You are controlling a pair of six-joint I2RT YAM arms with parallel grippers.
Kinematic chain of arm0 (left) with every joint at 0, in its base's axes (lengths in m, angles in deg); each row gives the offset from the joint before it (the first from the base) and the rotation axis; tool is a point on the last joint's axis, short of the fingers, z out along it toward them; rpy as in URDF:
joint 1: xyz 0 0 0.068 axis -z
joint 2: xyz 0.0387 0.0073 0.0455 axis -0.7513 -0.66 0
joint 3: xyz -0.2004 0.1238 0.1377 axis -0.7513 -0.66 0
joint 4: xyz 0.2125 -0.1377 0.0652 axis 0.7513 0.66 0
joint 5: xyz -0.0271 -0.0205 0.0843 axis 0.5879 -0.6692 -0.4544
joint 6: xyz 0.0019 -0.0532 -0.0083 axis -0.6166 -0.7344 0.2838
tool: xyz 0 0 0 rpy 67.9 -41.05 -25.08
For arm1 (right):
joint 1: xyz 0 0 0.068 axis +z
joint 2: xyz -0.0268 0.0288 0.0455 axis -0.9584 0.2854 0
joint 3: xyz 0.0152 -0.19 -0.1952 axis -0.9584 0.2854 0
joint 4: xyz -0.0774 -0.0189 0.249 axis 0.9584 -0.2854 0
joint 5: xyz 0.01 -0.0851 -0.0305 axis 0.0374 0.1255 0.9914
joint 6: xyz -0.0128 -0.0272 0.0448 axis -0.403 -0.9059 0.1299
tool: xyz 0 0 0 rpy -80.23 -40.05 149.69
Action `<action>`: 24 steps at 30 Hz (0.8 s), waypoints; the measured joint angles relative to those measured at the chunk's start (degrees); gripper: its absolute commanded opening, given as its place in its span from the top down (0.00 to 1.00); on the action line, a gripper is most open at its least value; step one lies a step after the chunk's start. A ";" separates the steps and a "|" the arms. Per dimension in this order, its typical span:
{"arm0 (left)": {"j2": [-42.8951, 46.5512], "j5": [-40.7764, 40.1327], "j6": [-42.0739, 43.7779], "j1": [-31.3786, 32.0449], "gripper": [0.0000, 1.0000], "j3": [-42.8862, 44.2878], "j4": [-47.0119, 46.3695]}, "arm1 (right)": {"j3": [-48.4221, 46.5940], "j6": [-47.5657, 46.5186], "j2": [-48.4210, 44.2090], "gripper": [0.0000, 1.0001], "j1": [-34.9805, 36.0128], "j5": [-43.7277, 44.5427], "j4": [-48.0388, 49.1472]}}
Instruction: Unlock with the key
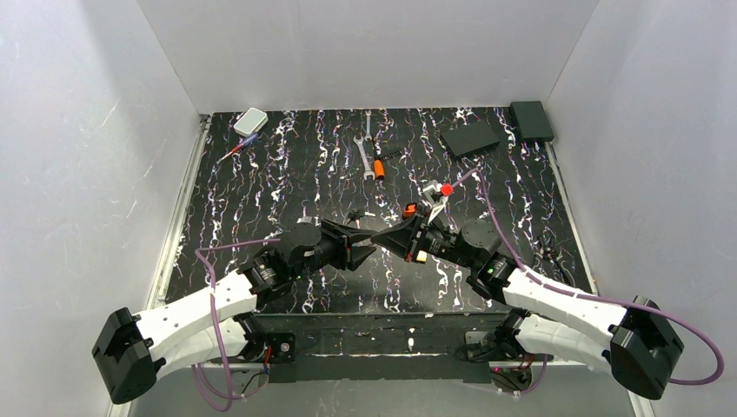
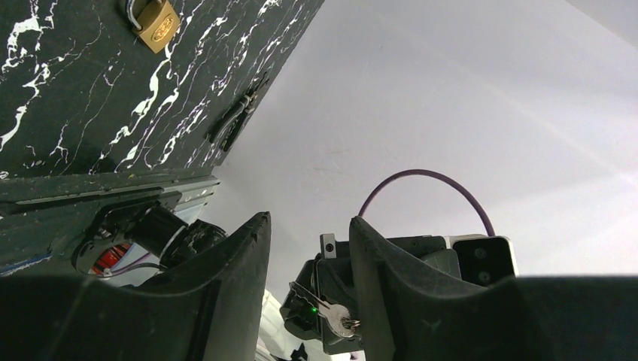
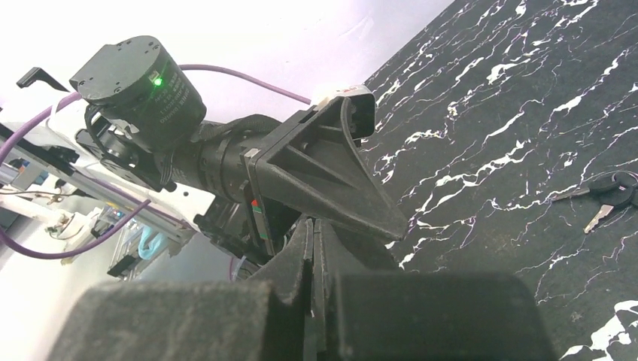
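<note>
My two grippers meet tip to tip above the middle of the table. My right gripper (image 1: 380,240) (image 3: 310,226) is shut, and a small silvery key (image 2: 333,314) with a little ring sticks out of its tips. My left gripper (image 1: 363,249) (image 2: 310,219) is open, its fingers (image 2: 226,271) standing on either side of that key; I cannot tell whether they touch it. A small brass padlock (image 2: 156,24) lies on the black marbled table (image 1: 261,182), apart from both grippers. A bunch of dark-headed keys (image 3: 611,192) (image 1: 352,214) lies loose on the table.
Silver wrenches (image 1: 364,146) and an orange-handled tool (image 1: 379,168) lie at the back middle. A white box (image 1: 250,122) and a screwdriver (image 1: 236,149) are at the back left. Two black boxes (image 1: 469,139) (image 1: 532,120) sit at the back right. White walls enclose the table.
</note>
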 measured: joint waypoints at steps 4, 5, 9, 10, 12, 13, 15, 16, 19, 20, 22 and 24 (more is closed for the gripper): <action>-0.02 0.05 -0.14 0.19 0.60 0.38 0.04 | 0.08 -0.41 0.03 0.99 0.00 -0.17 0.89; -0.04 0.07 -0.24 0.19 0.61 0.50 0.04 | 0.08 -0.77 0.07 0.99 0.00 -0.19 1.35; -0.02 0.07 -0.43 0.23 0.64 0.52 0.04 | 0.08 -1.54 0.39 0.99 0.00 -0.22 1.82; -0.02 0.07 -0.39 0.23 0.65 0.52 0.02 | 0.08 -1.69 0.54 0.99 0.00 -0.24 1.91; -0.02 0.04 -0.41 0.26 0.66 0.52 0.04 | 0.08 -2.02 0.91 0.99 0.00 -0.35 1.93; -0.02 0.04 -0.41 0.30 0.67 0.52 0.04 | 0.08 -2.19 1.01 0.99 0.00 -0.41 1.92; 0.00 0.04 -0.44 0.30 0.67 0.52 0.02 | 0.10 -2.54 1.05 0.99 0.00 -0.59 2.01; 0.02 0.04 -0.44 0.30 0.68 0.52 0.02 | 0.13 -2.62 1.05 0.99 0.00 -0.63 2.25; 0.02 0.04 -0.43 0.30 0.71 0.52 0.04 | 0.87 -2.86 1.05 0.99 0.00 -0.83 3.29; 0.02 0.04 -0.39 0.30 0.72 0.52 0.04 | 1.07 -2.88 1.05 0.99 0.00 -0.85 3.18; 0.02 -0.02 -0.39 0.30 0.73 0.52 0.17 | 1.59 -2.86 1.05 0.99 0.00 -0.87 3.58; 0.02 -0.04 -0.39 0.30 0.75 0.52 0.30 | 1.93 -2.94 1.05 0.99 0.00 -0.98 3.92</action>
